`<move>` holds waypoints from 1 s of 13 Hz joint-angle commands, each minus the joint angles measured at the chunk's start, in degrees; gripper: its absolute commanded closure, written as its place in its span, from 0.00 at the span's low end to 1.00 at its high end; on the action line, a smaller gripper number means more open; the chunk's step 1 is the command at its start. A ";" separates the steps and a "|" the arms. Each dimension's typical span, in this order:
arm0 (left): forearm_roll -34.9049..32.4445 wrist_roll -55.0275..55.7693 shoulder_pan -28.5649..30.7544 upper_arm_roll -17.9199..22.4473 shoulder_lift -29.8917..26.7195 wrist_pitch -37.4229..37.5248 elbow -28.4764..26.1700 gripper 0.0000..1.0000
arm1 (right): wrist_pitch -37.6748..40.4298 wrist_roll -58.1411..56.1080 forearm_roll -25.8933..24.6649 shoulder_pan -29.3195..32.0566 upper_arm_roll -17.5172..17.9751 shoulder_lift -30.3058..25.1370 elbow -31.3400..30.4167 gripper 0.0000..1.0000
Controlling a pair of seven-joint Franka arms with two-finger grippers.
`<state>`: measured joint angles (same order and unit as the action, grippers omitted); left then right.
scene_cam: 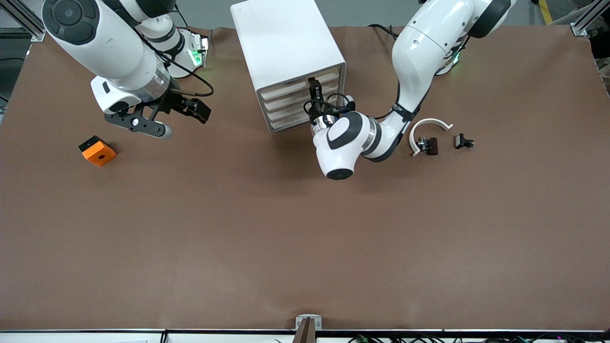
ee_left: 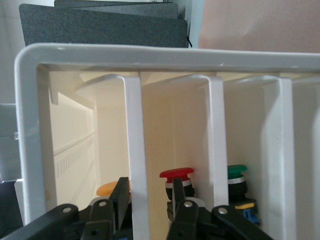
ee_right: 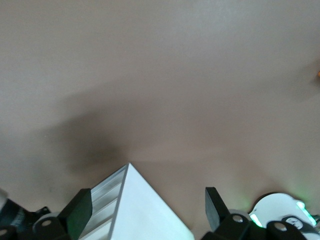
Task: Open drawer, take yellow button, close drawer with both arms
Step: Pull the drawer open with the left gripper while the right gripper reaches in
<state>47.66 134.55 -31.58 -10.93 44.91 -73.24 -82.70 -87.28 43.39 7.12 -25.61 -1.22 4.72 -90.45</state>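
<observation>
Brown counter filling the front view, read as a clock with twelve at the arms' bases and six at the front camera. At twelve: white cabinet (scene_cam: 286, 52), its stacked drawer fronts (scene_cam: 286, 107) turned toward five, all flush and shut.

Left arm (scene_cam: 419, 57): dropping from its base near one o'clock, elbow folded, forearm running toward the cabinet, wrist bulging low over the counter just by the drawer fronts. Left end effector (scene_cam: 313, 90) levelled at the drawer fronts. In the left wrist view, left end effector (ee_left: 150, 197) spread and straddling one white handle bar (ee_left: 135, 140): one finger (ee_left: 120, 195) close beside the bar, the other (ee_left: 182, 202) a gap away. Not pinching.

Button (ee_left: 112, 189): orange-yellow cap only, inside the cabinet, seen past the handle bar right by that close finger. Beside it in the neighbouring compartments, a red-capped button (ee_left: 176, 174) and a green-capped one (ee_left: 237, 171).

Right arm (scene_cam: 114, 47): moving, hung from its base near eleven. Right end effector (scene_cam: 193, 107) in the air over bare counter at about ten o'clock, fingers wide apart; same wide spread in the right wrist view (ee_right: 147, 210), with the cabinet's corner showing between them.

Orange block (scene_cam: 97, 150) at nine, near the right arm's end. White arc (scene_cam: 429, 128) at about two o'clock, a black-brown part (scene_cam: 429, 145) touching its open side, another small part (scene_cam: 463, 141) just beside, toward three.
</observation>
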 commanded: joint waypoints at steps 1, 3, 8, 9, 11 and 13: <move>1.47 0.36 -0.76 0.29 1.23 0.73 0.61 0.74 | -0.26 6.86 2.54 -0.75 0.34 1.86 1.77 0.00; 1.30 0.36 0.28 0.64 1.32 0.73 0.70 0.94 | -2.45 12.91 2.54 -4.25 0.34 3.09 2.39 0.00; 2.61 -2.63 7.92 0.91 1.41 -3.39 1.14 0.95 | -6.23 27.33 2.37 -10.41 0.34 6.52 4.32 0.00; 2.79 -2.72 8.98 0.91 1.41 -4.45 1.23 0.95 | -7.11 31.02 2.37 -11.73 0.34 7.57 5.10 0.00; 2.79 -2.89 10.92 0.99 1.50 -5.16 1.58 0.94 | -8.34 38.84 2.28 -14.45 0.34 10.20 7.12 0.00; 2.79 -3.85 11.89 0.99 1.50 -5.25 1.84 0.84 | -9.22 46.84 2.02 -17.79 0.34 13.80 9.93 0.00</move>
<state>50.54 133.30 -19.82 -10.51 45.31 -75.17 -81.91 -96.69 83.29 8.92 -40.56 -0.44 14.03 -85.46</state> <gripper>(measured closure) 0.899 0.000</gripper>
